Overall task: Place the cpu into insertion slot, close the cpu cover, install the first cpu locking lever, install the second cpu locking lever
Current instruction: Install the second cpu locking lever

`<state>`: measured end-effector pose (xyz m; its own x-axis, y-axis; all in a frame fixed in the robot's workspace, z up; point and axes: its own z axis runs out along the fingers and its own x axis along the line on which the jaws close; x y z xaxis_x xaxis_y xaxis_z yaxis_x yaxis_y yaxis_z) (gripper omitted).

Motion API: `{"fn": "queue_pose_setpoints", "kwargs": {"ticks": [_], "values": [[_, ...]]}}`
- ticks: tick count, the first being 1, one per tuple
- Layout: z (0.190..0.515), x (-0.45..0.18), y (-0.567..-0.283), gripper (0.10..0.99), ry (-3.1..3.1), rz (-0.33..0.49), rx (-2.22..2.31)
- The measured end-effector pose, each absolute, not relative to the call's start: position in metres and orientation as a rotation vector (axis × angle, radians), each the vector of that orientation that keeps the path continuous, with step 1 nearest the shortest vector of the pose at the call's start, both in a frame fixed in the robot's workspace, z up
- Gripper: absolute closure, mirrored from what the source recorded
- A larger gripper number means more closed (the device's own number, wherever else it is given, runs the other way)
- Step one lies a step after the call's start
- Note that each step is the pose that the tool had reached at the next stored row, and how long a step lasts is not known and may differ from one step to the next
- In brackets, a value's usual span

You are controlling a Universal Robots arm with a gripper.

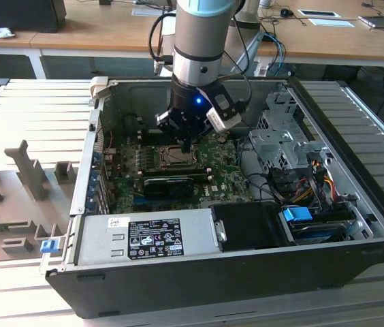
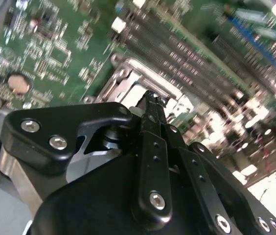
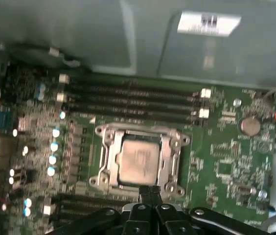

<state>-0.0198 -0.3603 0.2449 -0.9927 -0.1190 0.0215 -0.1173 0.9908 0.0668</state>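
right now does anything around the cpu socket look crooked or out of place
Nothing stands out. The cpu lies flat and square in its socket, the cover frames it evenly, and the gripper hangs at the socket's edge.

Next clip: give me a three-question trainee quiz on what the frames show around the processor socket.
1. True or false: the cpu already sits in the socket with the cpu cover lying flat around it.
2. The gripper fingers look: A) wide open B) shut together C) clamped on a cable.
3. Fill in: in the exterior view, the black card lies on the green ____, nearer the camera than the socket.

Key: 1 true; 2 B; 3 motherboard.
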Motion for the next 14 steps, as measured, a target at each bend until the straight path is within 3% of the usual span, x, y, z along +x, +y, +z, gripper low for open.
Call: {"fn": "queue_pose_setpoints", "kwargs": {"ticks": [14], "values": [[0.2413, -0.0231, -0.3734, 0.98, -3.109, -0.112, 0.186]]}}
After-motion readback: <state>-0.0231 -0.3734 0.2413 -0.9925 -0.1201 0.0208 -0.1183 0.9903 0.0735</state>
